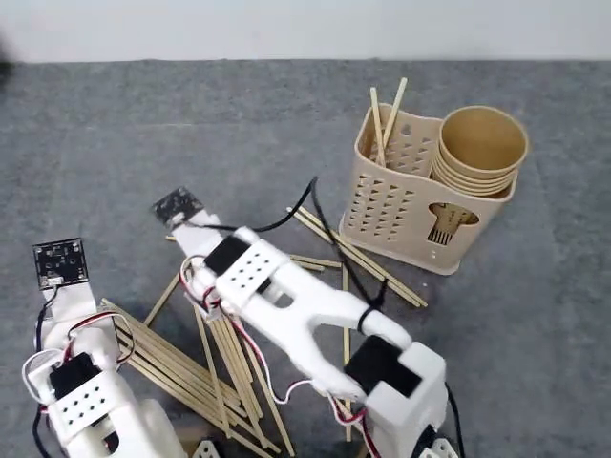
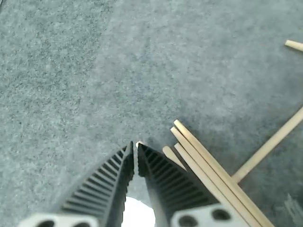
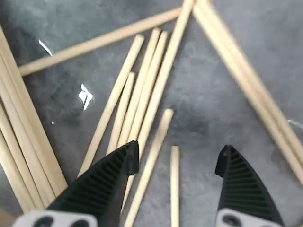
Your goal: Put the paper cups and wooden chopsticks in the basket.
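Observation:
Many wooden chopsticks (image 1: 215,358) lie scattered on the grey carpet in the high view, with a few more (image 1: 358,256) in front of the basket. The beige slotted basket (image 1: 391,205) stands at the back right and holds a stack of paper cups (image 1: 482,143) and two upright chopsticks (image 1: 387,119). My right gripper (image 3: 179,150) hovers open just above a loose cluster of chopsticks (image 3: 142,94), one short stick lying between its fingers. Close to my body at the front left, my left gripper (image 2: 134,144) is shut and holds nothing, just beside the ends of some chopsticks (image 2: 203,161).
The right arm (image 1: 286,305) stretches from its base at the front across the pile toward the left. The left arm (image 1: 81,391) sits at the front left corner. Open carpet (image 1: 143,124) lies beyond the arms and left of the basket.

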### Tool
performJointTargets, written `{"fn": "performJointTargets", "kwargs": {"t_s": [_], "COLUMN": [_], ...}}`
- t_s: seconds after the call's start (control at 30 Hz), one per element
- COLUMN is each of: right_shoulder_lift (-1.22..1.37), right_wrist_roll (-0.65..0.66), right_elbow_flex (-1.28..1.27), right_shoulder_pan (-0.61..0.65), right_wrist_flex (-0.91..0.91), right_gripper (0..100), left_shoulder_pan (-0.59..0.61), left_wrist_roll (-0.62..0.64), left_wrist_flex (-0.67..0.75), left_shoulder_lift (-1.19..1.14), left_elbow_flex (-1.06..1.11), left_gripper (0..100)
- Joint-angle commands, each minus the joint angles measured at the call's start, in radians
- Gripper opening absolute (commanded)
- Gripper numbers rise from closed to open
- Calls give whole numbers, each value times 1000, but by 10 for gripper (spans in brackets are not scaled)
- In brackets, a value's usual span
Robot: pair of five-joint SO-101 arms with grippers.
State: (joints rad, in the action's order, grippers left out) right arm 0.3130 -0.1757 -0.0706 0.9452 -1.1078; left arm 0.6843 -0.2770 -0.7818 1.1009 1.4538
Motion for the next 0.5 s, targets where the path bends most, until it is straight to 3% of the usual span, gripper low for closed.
{"fn": "performJointTargets", "kwargs": {"t_s": [0.0, 0.47], "right_shoulder_lift": [19, 159], "right_wrist_roll": [-11, -2], "right_elbow_flex": [12, 12], "right_shoulder_pan": [41, 45], "right_wrist_flex": [30, 81], "right_gripper": [274, 273], "left_shoulder_pan": [9, 11], "left_wrist_roll": [2, 2], "left_wrist_flex": [23, 21], "left_shoulder_lift": [28, 28], "left_elbow_flex": [-22, -21], "left_gripper": [18, 18]}}
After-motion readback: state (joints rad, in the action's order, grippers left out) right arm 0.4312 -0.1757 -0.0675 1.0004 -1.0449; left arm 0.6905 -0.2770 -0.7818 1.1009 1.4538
